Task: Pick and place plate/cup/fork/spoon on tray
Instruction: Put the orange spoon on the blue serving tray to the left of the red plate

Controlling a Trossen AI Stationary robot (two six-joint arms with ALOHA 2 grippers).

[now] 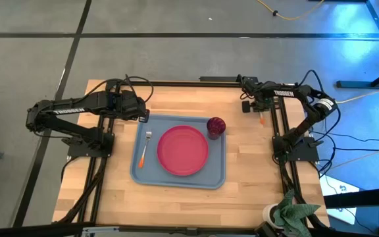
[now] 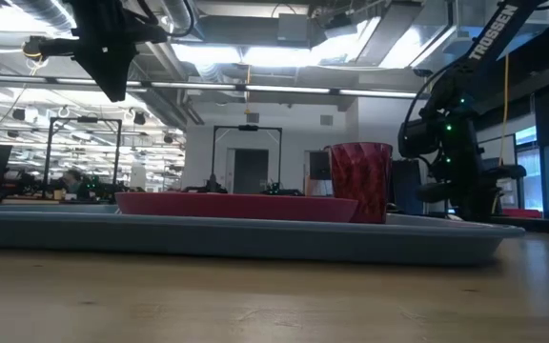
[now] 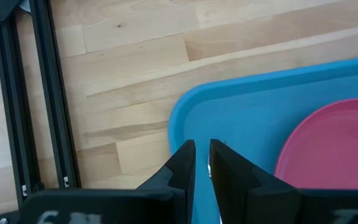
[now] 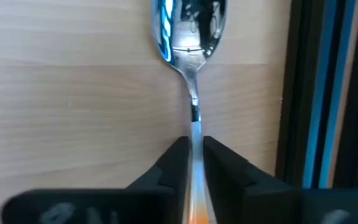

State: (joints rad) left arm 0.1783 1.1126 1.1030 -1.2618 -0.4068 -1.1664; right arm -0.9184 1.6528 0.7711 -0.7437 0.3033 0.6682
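Beside tray [image 1: 217, 176], right fingers [image 4: 178, 163] pinch spoon [image 4: 190, 37]; left gripper [image 3: 202, 163] hovers.

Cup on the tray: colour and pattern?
Dark red cup with a faceted, ribbed surface; clearest in the low view.

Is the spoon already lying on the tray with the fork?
No: the spoon lies on the bare wood, its handle between the right gripper's fingers, off the tray.
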